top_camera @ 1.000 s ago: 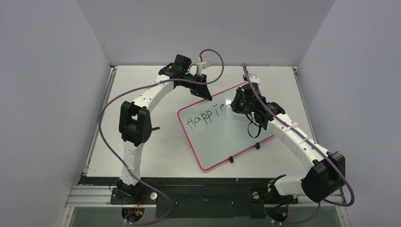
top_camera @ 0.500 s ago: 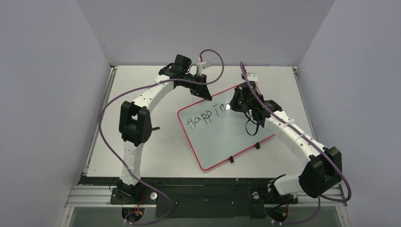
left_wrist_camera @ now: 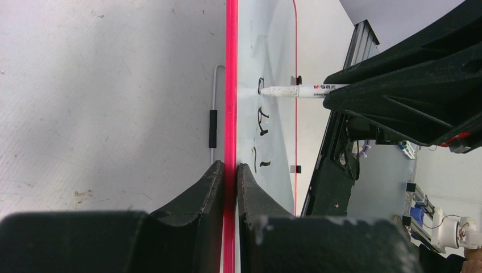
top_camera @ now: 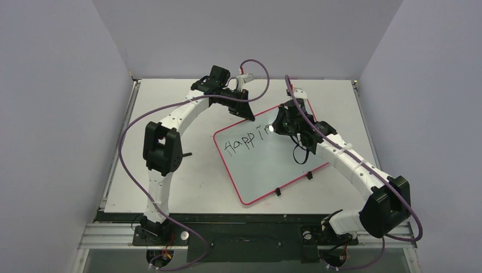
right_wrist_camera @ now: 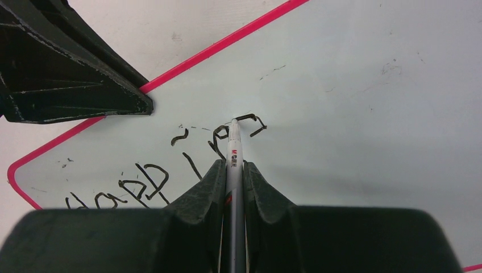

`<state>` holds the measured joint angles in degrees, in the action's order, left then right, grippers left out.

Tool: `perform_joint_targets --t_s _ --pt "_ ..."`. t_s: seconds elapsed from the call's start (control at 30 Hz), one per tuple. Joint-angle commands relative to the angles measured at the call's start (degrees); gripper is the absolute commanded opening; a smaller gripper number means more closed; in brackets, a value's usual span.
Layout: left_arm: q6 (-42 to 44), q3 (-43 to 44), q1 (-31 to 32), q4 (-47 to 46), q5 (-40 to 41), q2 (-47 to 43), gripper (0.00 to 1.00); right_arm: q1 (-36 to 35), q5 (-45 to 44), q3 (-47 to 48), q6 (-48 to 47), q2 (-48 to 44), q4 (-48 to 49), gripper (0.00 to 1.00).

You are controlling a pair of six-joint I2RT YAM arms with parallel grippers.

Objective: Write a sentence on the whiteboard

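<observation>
We pinch the thin, stiff, probably light whiteboard by its red rim with our left gripper; our right gripper clamps the slim marker well back from its tip.

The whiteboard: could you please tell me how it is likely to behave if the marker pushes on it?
The whiteboard looks thin and flat, so probably light yet stiff. Propped at a slant on the smooth table, it would likely slide under the marker, were the left gripper not clamped on its red rim. Tipping seems unlikely.
</observation>
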<state>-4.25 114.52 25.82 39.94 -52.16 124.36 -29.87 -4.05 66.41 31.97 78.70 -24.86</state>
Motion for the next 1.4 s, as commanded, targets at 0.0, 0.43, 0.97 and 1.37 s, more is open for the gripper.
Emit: perform_joint_targets --t_s 0.0,0.43,0.97,1.37 --pt "1.38 1.84 1.25 0.30 -1.34 -1.40 0.00 -1.06 -0.29 -1.90 0.74 -0.31 1.84 0.00" --pt "1.04 1.83 1.25 0.22 -1.30 -1.96 0.00 -0.14 -3.43 -7.58 0.61 -4.66 0.69 0.00" --pt "0.65 2.38 1.10 1.03 -0.32 -2.41 0.00 2.52 -6.19 -0.98 -1.69 -4.24 -1.88 0.00" --pt "-0.16 4.16 -0.10 1.65 0.46 -2.92 0.37 2.36 -3.59 -4.60 -0.24 -16.53 -5.18 0.00"
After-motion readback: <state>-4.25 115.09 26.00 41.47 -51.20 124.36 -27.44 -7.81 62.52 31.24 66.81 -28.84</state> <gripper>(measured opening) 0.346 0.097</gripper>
